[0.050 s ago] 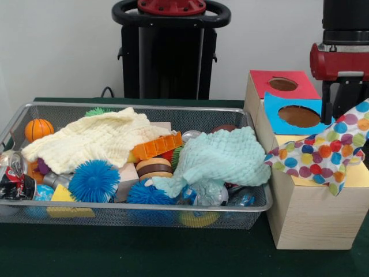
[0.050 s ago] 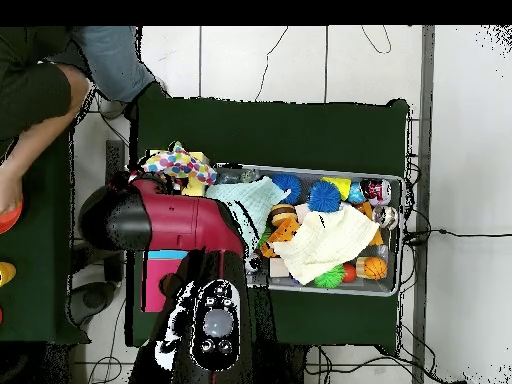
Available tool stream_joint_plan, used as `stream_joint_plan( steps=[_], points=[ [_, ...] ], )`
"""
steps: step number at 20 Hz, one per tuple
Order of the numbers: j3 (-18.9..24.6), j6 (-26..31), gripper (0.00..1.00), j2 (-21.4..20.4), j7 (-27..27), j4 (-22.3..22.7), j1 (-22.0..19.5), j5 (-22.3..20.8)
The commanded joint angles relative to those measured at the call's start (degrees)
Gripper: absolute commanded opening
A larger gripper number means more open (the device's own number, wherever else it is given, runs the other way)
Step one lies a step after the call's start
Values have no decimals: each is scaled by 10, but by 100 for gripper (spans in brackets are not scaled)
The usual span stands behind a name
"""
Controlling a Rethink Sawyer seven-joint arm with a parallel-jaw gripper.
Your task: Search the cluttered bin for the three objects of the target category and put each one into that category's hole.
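I have the wire bin (image 1: 23, 109) sitting on the green desk (image 1: 138, 254), with a strip of bare desk along its near rim in the front view and more open cloth beyond its long side in the overhead view. The bin's right end sits just beside the wooden box (image 1: 305, 219), so there is almost no gap between the two.

The arm (image 1: 340, 57) comes down over the box, and the polka-dot cloth (image 1: 328, 156) hangs from it, draped across the box's yellow panel (image 1: 357, 176). I can see part of the gripper above the cloth, but I cannot tell how far it is open, only that the cloth hangs beneath the arm. The blue panel's hole (image 1: 298, 116) and the red panel's hole (image 1: 282, 84) lie uncovered behind the cloth.

Inside the bin, a pale yellow cloth (image 1: 92, 138) covers the left and middle, and a mint green cloth (image 1: 225, 156) covers the right half, reaching the near rim. Both bury much of what lies under them. Crowded around them I see a blue spiky ball (image 1: 94, 180), a second one (image 1: 147, 193), an orange ball (image 1: 38, 129), a soda can (image 1: 14, 176), an orange plastic piece (image 1: 157, 145) and a yellow block (image 1: 66, 202).

In the overhead view a person (image 2: 35, 90) sits at the upper left edge, well apart from the bin.
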Motion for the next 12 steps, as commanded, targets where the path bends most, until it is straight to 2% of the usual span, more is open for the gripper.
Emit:
stream_joint_plan(
  steps=[1, 6, 12],
  points=[
    [4, 50, 100, 2, 126, 30, 2, 21],
    [-12, 71, 100, -8, 135, 38, 15, 21],
    [-27, 111, 100, -51, 123, 71, 18, 19]
  ],
)
